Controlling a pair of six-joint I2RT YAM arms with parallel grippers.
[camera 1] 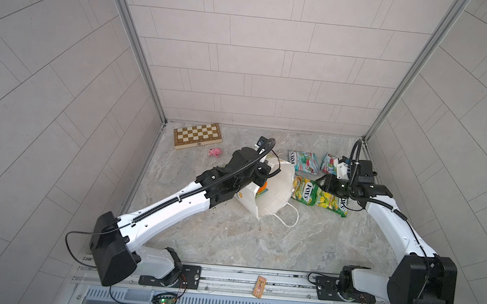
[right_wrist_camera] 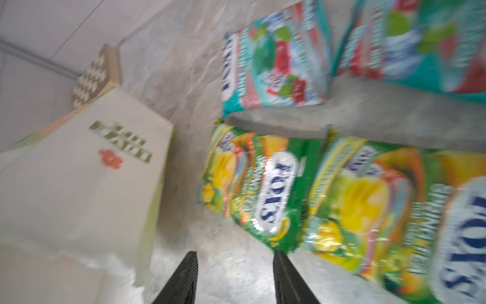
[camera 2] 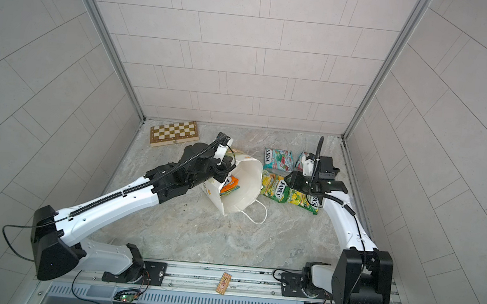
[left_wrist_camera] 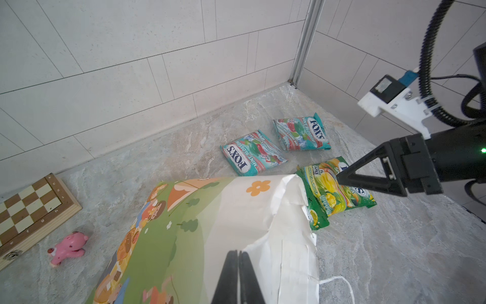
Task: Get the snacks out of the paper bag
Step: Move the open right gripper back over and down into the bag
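Observation:
The white paper bag (camera 1: 278, 189) (camera 2: 246, 183) leans open on the marble floor. My left gripper (left_wrist_camera: 238, 254) is shut on its upper rim (camera 1: 265, 176). Inside the bag lie an orange-red packet and a green one (camera 2: 230, 185). Right of the bag, two teal snacks (camera 1: 303, 161) (camera 1: 329, 163) and two green-yellow snacks (camera 1: 304, 190) (camera 1: 333, 202) lie flat on the floor. My right gripper (camera 1: 320, 183) (right_wrist_camera: 235, 254) hangs open just over the green-yellow packets (right_wrist_camera: 252, 184), with only floor between its fingers.
A wooden chessboard box (camera 1: 197, 135) lies at the back left, with a small pink toy (camera 1: 215, 152) beside it. A small wooden piece (camera 1: 259, 286) rests on the front rail. Tiled walls close in the back and both sides.

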